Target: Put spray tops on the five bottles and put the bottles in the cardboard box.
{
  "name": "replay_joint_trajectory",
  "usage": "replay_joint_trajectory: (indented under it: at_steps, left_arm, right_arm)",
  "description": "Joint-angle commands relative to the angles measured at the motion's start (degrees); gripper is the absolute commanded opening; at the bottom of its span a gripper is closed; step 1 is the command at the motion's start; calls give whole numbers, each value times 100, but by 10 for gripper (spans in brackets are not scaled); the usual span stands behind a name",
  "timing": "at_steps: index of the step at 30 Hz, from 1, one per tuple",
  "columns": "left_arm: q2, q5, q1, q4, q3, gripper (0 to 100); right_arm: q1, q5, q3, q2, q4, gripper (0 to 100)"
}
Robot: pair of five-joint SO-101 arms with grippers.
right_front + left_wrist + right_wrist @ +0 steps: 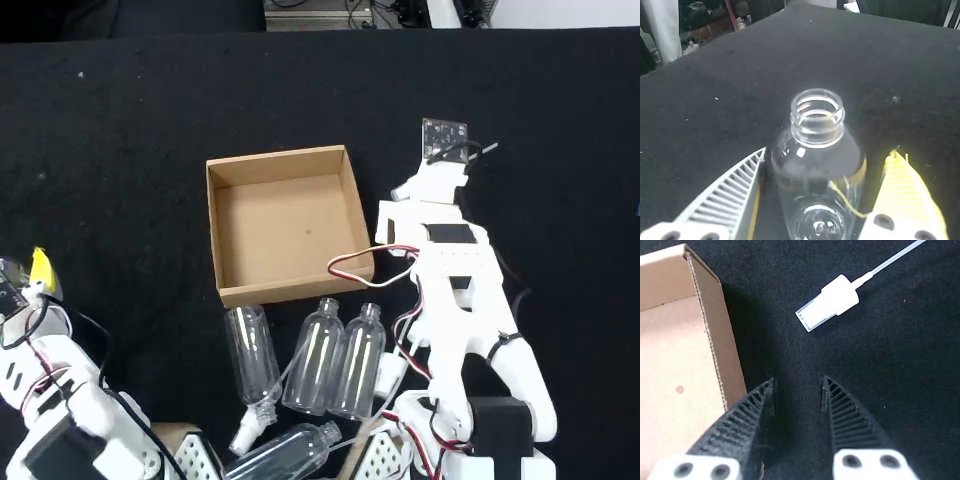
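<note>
While the left gripper (829,152) is open around a clear bottle (817,120), right gripper (797,382) part open, empty, beside the cardboard box (715,340), spray top (830,305) lying nearby.

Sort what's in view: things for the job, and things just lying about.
For the job: cardboard box, four loose bottles, a fifth bottle, uncapped, spray top.
Lying about: cables at the back, room clutter.
</note>
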Motion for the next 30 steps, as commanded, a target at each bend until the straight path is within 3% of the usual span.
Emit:
replay_joint_trajectory:
  at_steps: [1,20,26,30]
  left_arm:
    - [18,-62,31,-35,-215,338]
    - [26,-70,233,-475,-189,273]
    - [26,-70,532,-501,119,101]
    - [26,-70,541,-484,110,109]
  right_arm:
    - [141,-35,-31,-136,-149,127]
    - [141,-35,-31,-136,-141,127]
    - [141,-35,-31,-136,-141,127]
    - [149,-35,-31,-136,-141,127]
